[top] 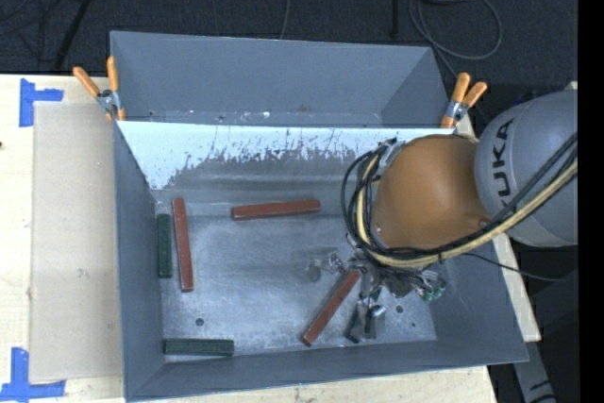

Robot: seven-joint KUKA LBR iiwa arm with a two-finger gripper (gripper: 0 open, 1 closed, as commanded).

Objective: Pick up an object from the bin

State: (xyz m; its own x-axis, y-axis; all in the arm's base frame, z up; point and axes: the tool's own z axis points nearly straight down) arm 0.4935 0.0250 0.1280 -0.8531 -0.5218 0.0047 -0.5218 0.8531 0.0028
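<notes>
The slanted reddish-brown stick [330, 308] lies on the floor of the bin [274, 80] toward 5 o'clock, its upper end pointing to about 1 o'clock. The gripper [368, 316] sits low just at the stick's 3 o'clock side, under the arm's orange cover [425, 193]; we cannot tell whether it is wide or narrow, or whether it touches the stick. Further out we see a level reddish-brown stick [276, 210] near 12 o'clock, a lengthwise reddish-brown stick [181, 243] at 9 o'clock with a dark green stick [164, 245] just beside it, and a second dark green stick [198, 347] at 7 o'clock.
</notes>
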